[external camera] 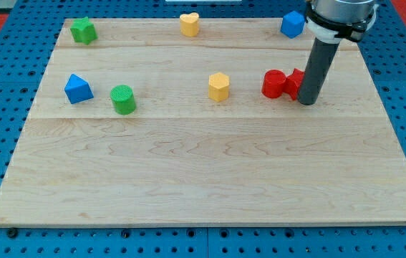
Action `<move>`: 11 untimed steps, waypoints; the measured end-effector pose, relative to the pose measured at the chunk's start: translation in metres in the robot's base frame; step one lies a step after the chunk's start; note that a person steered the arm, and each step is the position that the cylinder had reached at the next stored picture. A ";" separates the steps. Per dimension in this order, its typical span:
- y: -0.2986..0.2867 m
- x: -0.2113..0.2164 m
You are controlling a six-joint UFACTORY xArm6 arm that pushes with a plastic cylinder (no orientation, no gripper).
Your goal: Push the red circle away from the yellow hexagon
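My tip [308, 102] has no fingers; it is only a rod end, standing at the view's right of the red circle [273, 84], with a second red block [295, 80] between them. The yellow hexagon [219, 86] is near, at the circle's left on the wooden board [203, 172].

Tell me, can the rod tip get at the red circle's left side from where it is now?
Probably not directly. My tip sits on the view's right of the red circle, with another red block between them. It would likely have to swing round both first.
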State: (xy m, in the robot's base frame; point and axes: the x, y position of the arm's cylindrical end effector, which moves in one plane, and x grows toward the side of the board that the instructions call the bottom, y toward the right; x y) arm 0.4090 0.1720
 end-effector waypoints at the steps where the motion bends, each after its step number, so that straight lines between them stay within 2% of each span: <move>1: 0.049 -0.032; 2: 0.038 -0.079; 3: -0.059 -0.053; 4: -0.068 -0.002; 5: -0.069 0.003; 8: -0.076 -0.018; 10: -0.127 -0.027; 11: -0.137 -0.016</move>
